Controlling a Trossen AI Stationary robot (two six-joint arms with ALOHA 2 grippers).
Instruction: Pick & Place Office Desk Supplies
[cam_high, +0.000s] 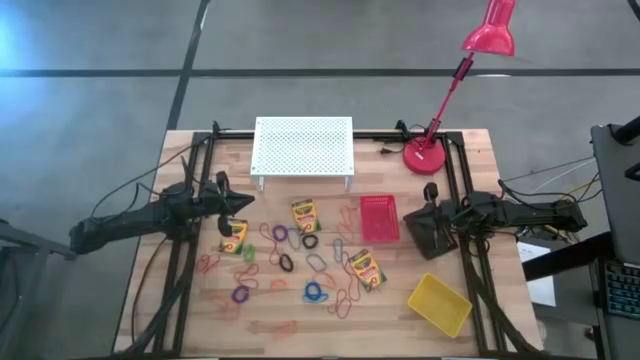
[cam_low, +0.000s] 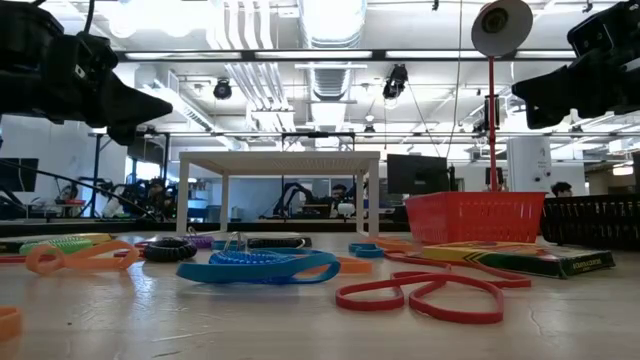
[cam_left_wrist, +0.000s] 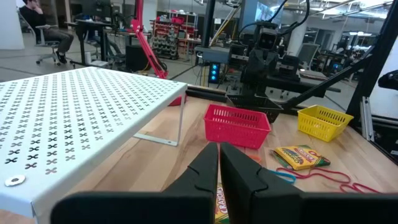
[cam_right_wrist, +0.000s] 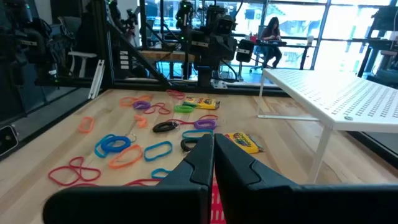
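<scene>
Left pincer (cam_high: 238, 205), shut and empty, hovers at 12 o'clock of crayon box (cam_high: 233, 237) on the bench (cam_high: 400, 320): open jaws first, descend squarely; right pincer (cam_high: 418, 222), shut, idle above black basket (cam_high: 432, 238).

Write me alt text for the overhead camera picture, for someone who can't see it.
Seen from above, a wooden table holds scattered coloured elastic loops, three yellow-and-green crayon boxes and red and yellow plastic mesh baskets. A white perforated metal stand and a red desk lamp sit along the far edge. The left gripper and right gripper, jaws shut, wait at either side.
</scene>
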